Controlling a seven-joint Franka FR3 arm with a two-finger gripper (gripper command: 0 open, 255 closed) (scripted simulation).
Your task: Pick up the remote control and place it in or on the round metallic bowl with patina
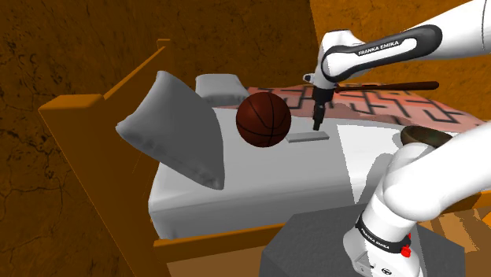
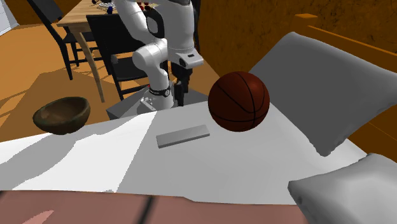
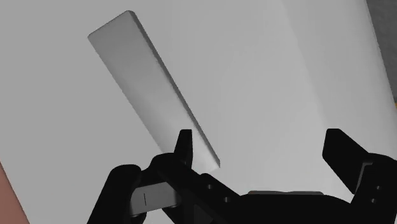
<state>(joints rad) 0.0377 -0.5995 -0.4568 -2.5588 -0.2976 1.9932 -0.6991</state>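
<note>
The remote control (image 1: 307,136) is a flat grey slab lying on the white sheet of the bed (image 1: 260,177); it also lies mid-bed in the second exterior view (image 2: 183,135). My black gripper (image 1: 317,120) hangs just above it, open and holding nothing. In the wrist view the remote (image 3: 153,83) runs slantwise, its near end by one fingertip (image 3: 184,147), while the gripper (image 3: 264,153) stands mostly over bare sheet beside it. The round dark bowl (image 2: 62,114), brown-green, sits near the bed's edge at the second exterior view's left. In the shoulder view my arm partly hides the bowl (image 1: 429,135).
A brown basketball (image 1: 263,118) rests close beside the remote, toward the pillows. Grey pillows (image 1: 177,130) lean on the wooden bed frame (image 1: 86,134). A pink patterned blanket (image 1: 378,102) covers the far end. A table and dark chairs (image 2: 95,38) stand behind the stand.
</note>
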